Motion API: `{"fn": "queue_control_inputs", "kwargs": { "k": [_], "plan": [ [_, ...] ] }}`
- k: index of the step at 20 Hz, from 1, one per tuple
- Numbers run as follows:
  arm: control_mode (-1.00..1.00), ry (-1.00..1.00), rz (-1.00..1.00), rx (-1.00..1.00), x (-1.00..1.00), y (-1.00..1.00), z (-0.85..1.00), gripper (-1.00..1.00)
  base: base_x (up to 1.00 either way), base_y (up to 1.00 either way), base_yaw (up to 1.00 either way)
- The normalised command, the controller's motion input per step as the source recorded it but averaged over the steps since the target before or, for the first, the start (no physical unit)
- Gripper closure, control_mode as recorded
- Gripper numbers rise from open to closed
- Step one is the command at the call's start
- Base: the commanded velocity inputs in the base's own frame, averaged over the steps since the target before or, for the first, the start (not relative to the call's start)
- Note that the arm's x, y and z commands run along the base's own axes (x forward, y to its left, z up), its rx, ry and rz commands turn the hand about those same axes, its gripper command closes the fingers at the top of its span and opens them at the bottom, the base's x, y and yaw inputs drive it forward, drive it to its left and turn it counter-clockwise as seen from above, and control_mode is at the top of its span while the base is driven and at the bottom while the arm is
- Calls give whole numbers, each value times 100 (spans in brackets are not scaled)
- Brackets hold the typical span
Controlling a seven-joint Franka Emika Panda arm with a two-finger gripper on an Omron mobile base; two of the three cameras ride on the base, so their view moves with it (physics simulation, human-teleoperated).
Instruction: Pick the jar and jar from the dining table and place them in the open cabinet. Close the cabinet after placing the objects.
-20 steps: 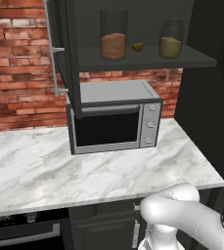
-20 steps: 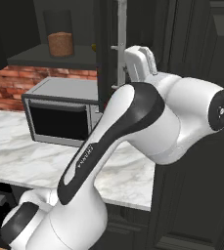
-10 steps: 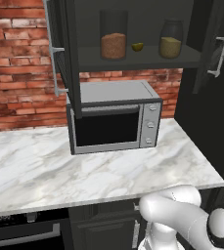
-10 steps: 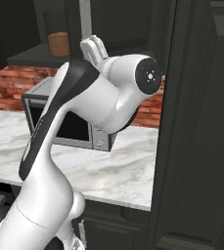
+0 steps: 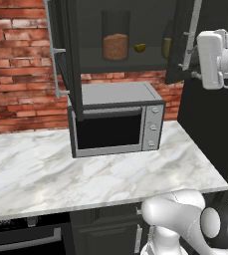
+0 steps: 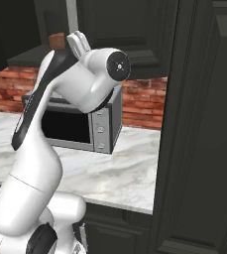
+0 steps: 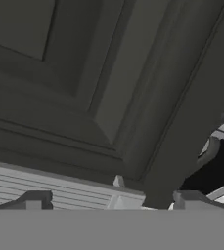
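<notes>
both jars point(image 5: 116, 46) sit on the cabinet point(image 5: 124, 65) shelf; my end effector point(image 7: 111, 199), wide and empty, faces the right door point(image 5: 181, 42) at 2 o'clock, probably to push it closed.

You have a steel microwave point(image 5: 116, 119) sitting on the white marble tabletop point(image 5: 85, 174), pushed back against the red brick wall point(image 5: 16, 64). Its dark door faces you, and its control knobs run down the panel at its 3 o'clock side. A small yellow fruit point(image 5: 140, 48) lies on the shelf above the microwave, at 12 o'clock from it.
</notes>
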Motion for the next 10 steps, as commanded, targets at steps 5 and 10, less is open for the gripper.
{"fn": "queue_control_inputs", "kwargs": {
  "k": [5,10],
  "plan": [
    [-100,0,2,0,90,20,0,-100,0,0,0],
    [-100,0,0,0,81,18,0,-100,0,0,0]
  ]
}}
